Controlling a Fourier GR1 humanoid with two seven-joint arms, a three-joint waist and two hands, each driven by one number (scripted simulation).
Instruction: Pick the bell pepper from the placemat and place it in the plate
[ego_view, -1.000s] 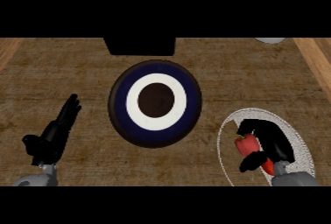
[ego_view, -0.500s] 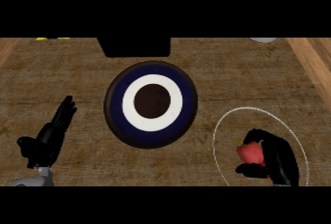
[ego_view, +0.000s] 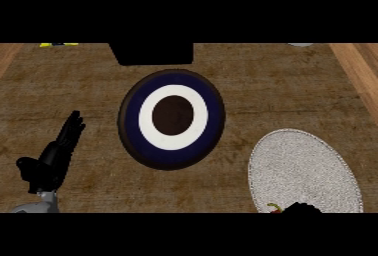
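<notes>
Bell pepper (ego_view: 275, 209) is down at the very bottom edge of the view — just a sliver of red with a bit of green stem showing, sitting over the near rim of the grey placemat (ego_view: 304, 167). Right beside it, the right robot hand (ego_view: 301, 208) pokes in as a small black shape at the lower edge; too little of it shows to tell whether its fingers are spread or wrapped round the pepper. The oval placemat lies at the lower right of the brown desk (ego_view: 81, 90). Up and left of it, well apart from the pepper, sits the plate (ego_view: 173, 152) — dark rim, navy ring, white ring, brown middle. Over at the left, the left robot hand (ego_view: 50, 162) rests with fingers straight, pointing up, holding nothing. A black block (ego_view: 151, 52) sits just beyond the plate
</notes>
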